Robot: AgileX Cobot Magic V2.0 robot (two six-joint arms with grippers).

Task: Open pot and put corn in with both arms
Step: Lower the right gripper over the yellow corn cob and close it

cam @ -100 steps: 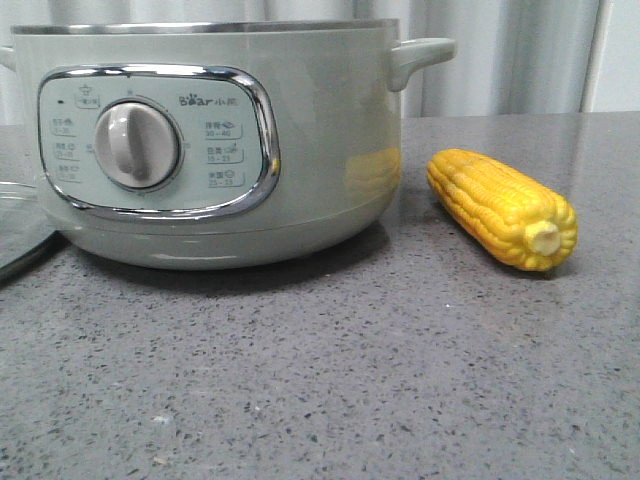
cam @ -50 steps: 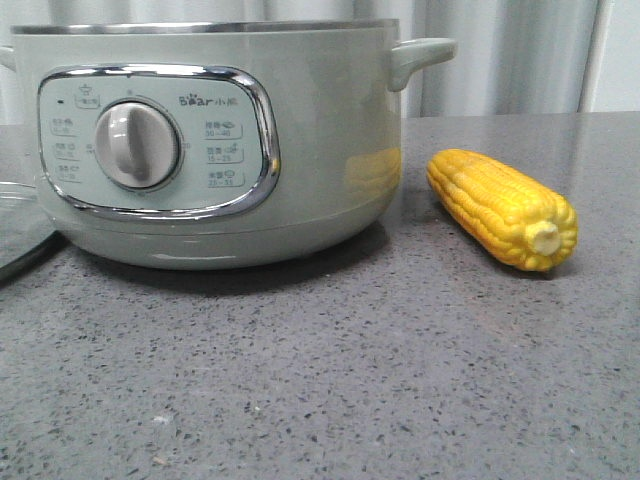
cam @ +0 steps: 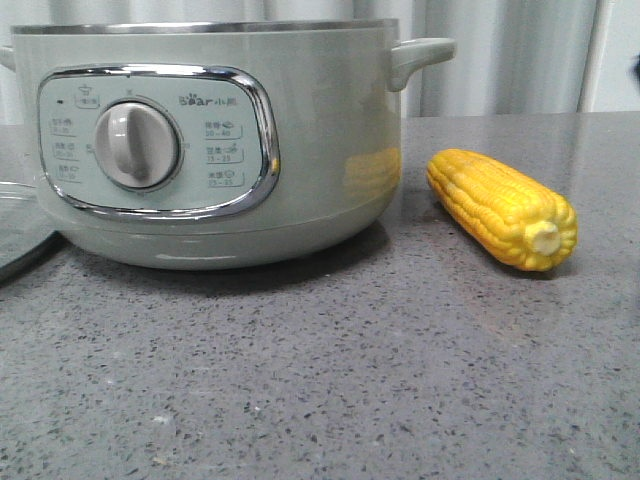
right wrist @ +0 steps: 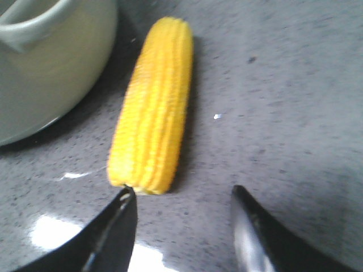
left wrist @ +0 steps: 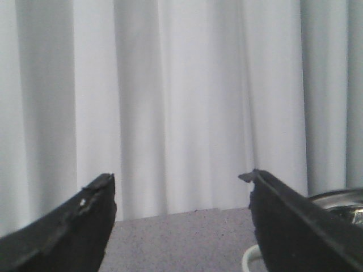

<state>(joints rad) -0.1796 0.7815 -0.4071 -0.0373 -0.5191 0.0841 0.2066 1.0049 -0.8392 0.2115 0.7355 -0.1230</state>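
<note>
**Corn on table, both grippers empty**

Yellow kernelled corn cob lies on grey speckled table, just right of pale-green round pot. Right gripper hovers spread over cob's end; left gripper wide apart, holding nothing.

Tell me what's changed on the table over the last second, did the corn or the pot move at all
Almost nothing. In the front view a small dark shape has appeared at the right edge; what it is cannot be told. The corn lies in the same spot right of the pot, apart from it, and the pot and the glass lid at the left edge have not shifted. Nothing was taken hold of or let go.
</note>
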